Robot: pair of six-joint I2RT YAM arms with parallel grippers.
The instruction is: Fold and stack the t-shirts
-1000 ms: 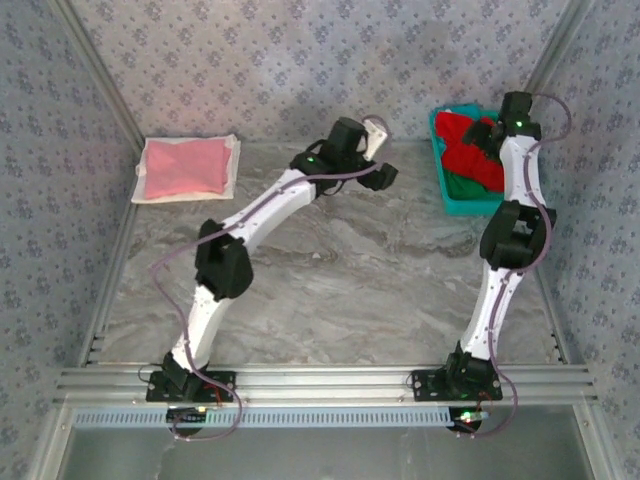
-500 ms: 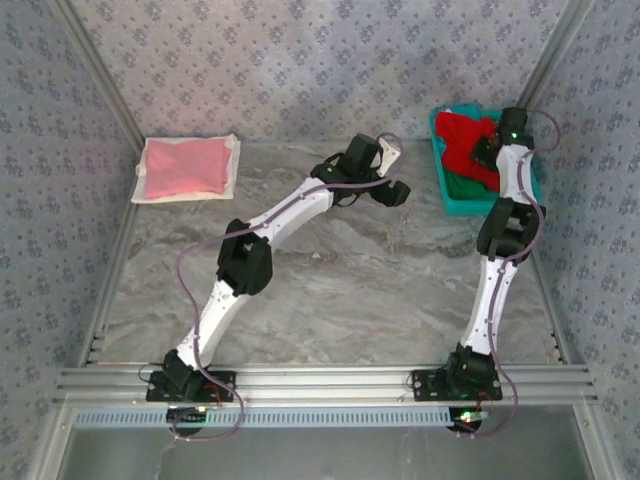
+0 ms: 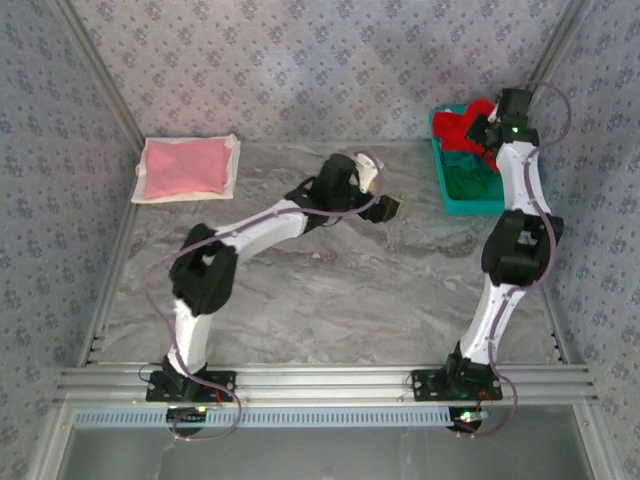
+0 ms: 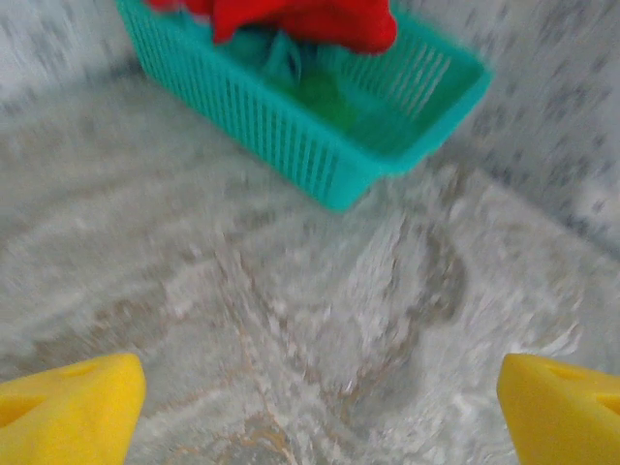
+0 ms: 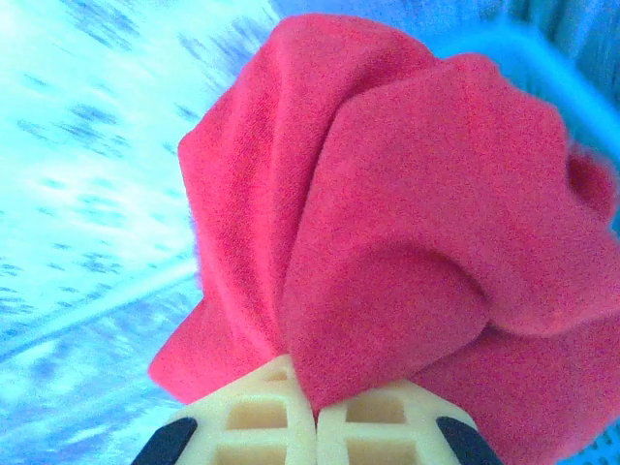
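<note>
My right gripper pinched the red t-shirt, bunched just ahead of its jaws above the basket; my left gripper stood spread, empty; I judged a straight lift clear of the rim best.

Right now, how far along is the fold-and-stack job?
Done: pink shirt folded on the white sheet. In hand: right gripper shut on the red shirt at the basket; left gripper open. Left: folding it, plus the teal and green shirts in the basket.
</note>
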